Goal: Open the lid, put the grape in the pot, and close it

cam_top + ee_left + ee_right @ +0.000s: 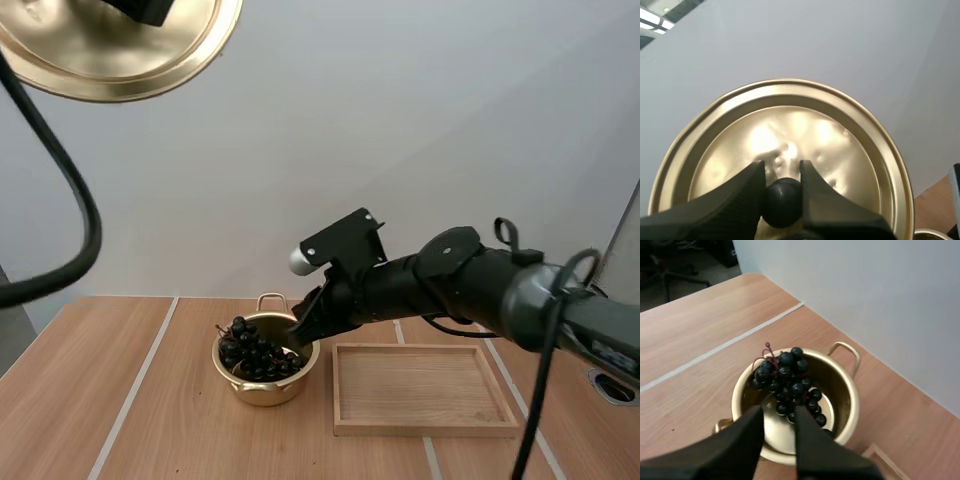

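Observation:
A gold pot (262,385) stands on the wooden table with a bunch of dark grapes (255,350) inside it. In the right wrist view the grapes (785,380) lean on the pot's far rim (850,390), stem end up. My right gripper (300,335) hovers just above the pot's right side, and its fingers stand a little apart over the bunch (779,415). High at the far left, the gold lid (110,60) hangs in the air. My left gripper (781,170) is shut on the lid's black knob (781,202).
A shallow wooden tray (425,428) lies directly right of the pot, with nothing in it. The right arm stretches over the tray's back edge. Bare tabletop spreads to the left of the pot and in front of it.

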Motion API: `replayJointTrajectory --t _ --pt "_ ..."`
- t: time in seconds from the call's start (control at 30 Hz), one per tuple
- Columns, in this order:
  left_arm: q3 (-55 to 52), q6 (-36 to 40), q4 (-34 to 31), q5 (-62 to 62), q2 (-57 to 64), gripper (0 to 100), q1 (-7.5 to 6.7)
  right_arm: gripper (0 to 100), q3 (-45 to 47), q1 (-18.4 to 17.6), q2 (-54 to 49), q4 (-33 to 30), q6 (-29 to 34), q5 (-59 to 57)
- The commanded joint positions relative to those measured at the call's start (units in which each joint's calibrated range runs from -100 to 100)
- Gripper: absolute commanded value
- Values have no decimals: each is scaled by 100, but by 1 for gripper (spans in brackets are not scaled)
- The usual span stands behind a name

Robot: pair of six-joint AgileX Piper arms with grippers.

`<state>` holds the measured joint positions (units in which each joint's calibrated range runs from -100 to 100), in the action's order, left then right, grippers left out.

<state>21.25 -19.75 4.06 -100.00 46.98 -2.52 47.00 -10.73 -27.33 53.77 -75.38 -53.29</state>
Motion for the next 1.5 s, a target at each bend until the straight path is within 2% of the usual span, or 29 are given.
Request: replayJointTrajectory --t 0.0,0.07,0.17,0.4,0.57,0.63,0.67,0.77,0.8,0.83,0.87,0.97,1.17,1.4,1.47 --pt "10 -17 -141 0 217 0 -19 76 -52 -393 558 209 -442 910" --pt "10 14 -227 0 287 0 -19 86 -138 -563 820 -23 -442 1778" --pt "10 145 -406 0 333 0 -11 88 -253 -667 1107 -93 -442 2494" --pt "10 145 -610 0 319 0 -10 88 -866 -667 1798 -52 -442 2131" --pt "10 135 -650 0 319 0 -10 87 -1352 -667 2176 89 -398 1187" --pt "10 135 -659 0 319 0 -10 80 -1496 -667 2244 189 -398 1071" --pt "10 135 -659 0 319 0 -10 71 -1546 -667 2277 219 -398 1071" --pt "10 135 -657 0 319 0 -10 38 -1594 -667 2277 363 -398 1053" --pt "10 135 -657 0 319 0 -10 33 -1594 -667 2277 413 -398 1028" --pt "10 135 -657 0 319 0 -10 13 -1594 -667 2277 481 -398 853" --pt "10 135 -657 0 319 0 -10 1 -1594 -667 2277 508 -398 693" --pt "10 135 -657 0 319 0 -10 0 -1594 -667 2277 645 -398 87" --pt "10 135 -657 0 319 0 -10 0 -1594 -691 2303 808 -441 74" --pt "10 135 -657 0 319 0 -10 0 -1594 -900 2654 808 -441 682" --pt "10 135 -657 0 319 0 -10 0 -1594 -973 2827 762 -441 1201"
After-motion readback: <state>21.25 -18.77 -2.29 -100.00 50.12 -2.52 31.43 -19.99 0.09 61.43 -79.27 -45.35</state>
